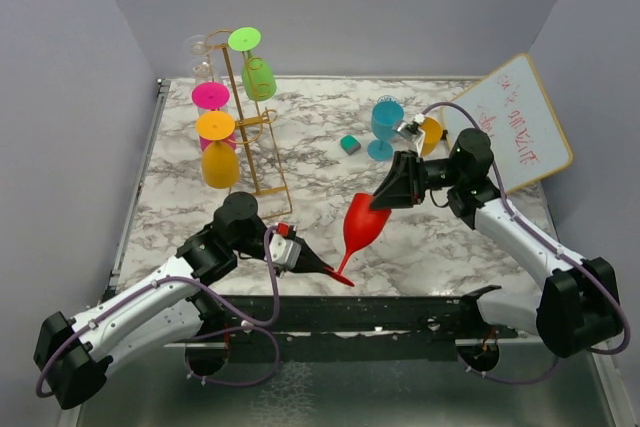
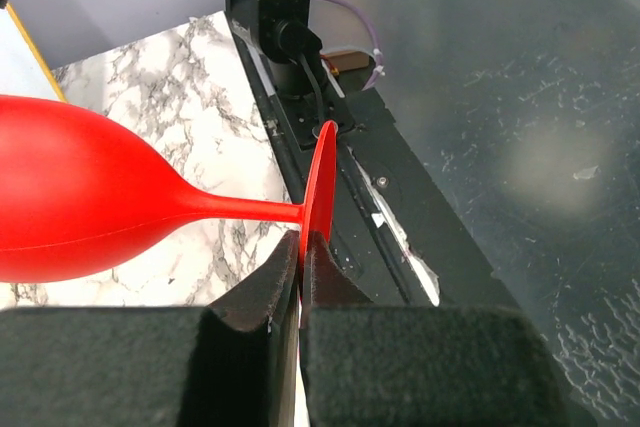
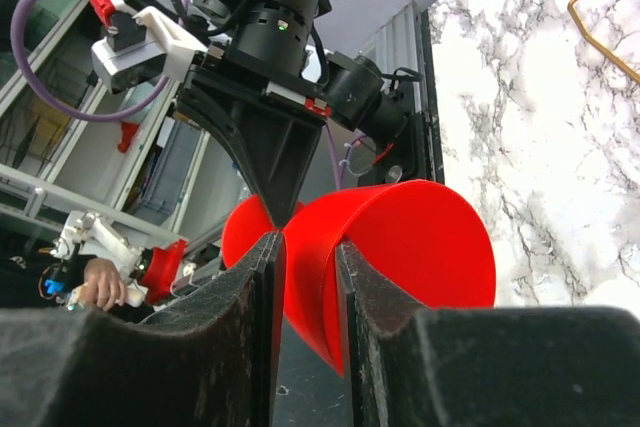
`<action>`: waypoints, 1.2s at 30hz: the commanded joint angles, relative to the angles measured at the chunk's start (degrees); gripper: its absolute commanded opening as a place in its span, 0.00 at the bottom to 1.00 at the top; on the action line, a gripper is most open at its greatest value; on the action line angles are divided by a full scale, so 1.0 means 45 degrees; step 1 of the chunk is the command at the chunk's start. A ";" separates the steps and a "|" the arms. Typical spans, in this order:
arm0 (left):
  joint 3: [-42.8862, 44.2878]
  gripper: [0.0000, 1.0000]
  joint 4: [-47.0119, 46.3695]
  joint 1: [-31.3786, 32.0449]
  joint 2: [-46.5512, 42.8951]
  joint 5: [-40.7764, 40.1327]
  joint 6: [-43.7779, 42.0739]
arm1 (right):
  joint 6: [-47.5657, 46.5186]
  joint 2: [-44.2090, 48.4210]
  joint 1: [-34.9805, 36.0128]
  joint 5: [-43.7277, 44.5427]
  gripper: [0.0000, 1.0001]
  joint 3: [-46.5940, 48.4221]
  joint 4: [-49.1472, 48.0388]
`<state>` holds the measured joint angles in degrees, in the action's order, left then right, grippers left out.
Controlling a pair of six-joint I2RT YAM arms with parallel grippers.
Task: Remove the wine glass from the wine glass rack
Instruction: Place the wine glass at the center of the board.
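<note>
Altogether we count seven glasses, one rack and two grippers.

1. Red wine glass (image 1: 362, 225), one. It is off the rack and lies tilted between the two arms. It sits over the near middle of the marble table (image 1: 450, 247), to the right of the rack and apart from it. Its foot points toward the near edge and its bowl opens toward the far right. Whether the foot touches the tabletop we cannot tell.

2. Wine glass rack (image 1: 250, 162), one. It is gold wire and stands upright at the far left of the table. Four glasses hang on it, foot up and bowl down:
   - clear glass (image 1: 200, 52), top left
   - green glass (image 1: 257, 77), top right
   - magenta glass (image 1: 211, 97), below the clear one
   - orange glass (image 1: 220, 162), lowest

3. Glasses standing on the table, two. The teal glass (image 1: 385, 122) is upright, right of centre. The second orange glass (image 1: 432, 134) is just beside it, partly hidden by the right wrist.

4. Left gripper (image 2: 302, 247), one. It is pressed together on the rim of the red glass's disc foot (the left wrist view shows the thin disc edge-on between the pads).

5. Right gripper (image 3: 306, 242), one. Its fingers sit astride the wall of the red bowl at its mouth, with a narrow gap between them. Whether the pads press the wall we cannot tell.

6. Sundries. One small teal block (image 1: 350, 144) lies near the teal glass. One whiteboard (image 1: 510, 122) leans at the right wall, its red writing too small to read.
</note>
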<state>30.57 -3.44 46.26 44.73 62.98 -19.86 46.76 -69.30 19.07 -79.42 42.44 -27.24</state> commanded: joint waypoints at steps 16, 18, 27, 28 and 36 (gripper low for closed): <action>0.0260 0.00 0.0984 0.0042 -0.0102 -0.1654 -0.1525 | -0.0077 0.0336 0.0410 -0.0644 0.33 0.0471 0.0225; 0.0301 0.00 0.1034 0.0051 -0.0042 -0.1652 -0.1594 | -0.0428 0.0268 0.0411 -0.0550 0.28 0.0557 0.0678; 0.0468 0.19 0.0854 0.0049 0.0577 -0.1364 -0.1070 | -0.0731 0.0048 0.0411 0.0179 0.01 0.0539 0.0826; 0.0568 0.21 0.1013 0.0042 0.0715 -0.1213 -0.1024 | -0.0808 -0.0003 0.0411 0.0211 0.01 0.0639 0.0940; 0.0424 0.52 0.1011 0.0049 0.0293 -0.1875 -0.0788 | -0.2497 0.0145 0.0411 0.1175 0.01 0.1472 0.3651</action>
<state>31.48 2.61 46.35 48.34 57.12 -24.84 43.33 -68.82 20.67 -79.00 45.12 -20.75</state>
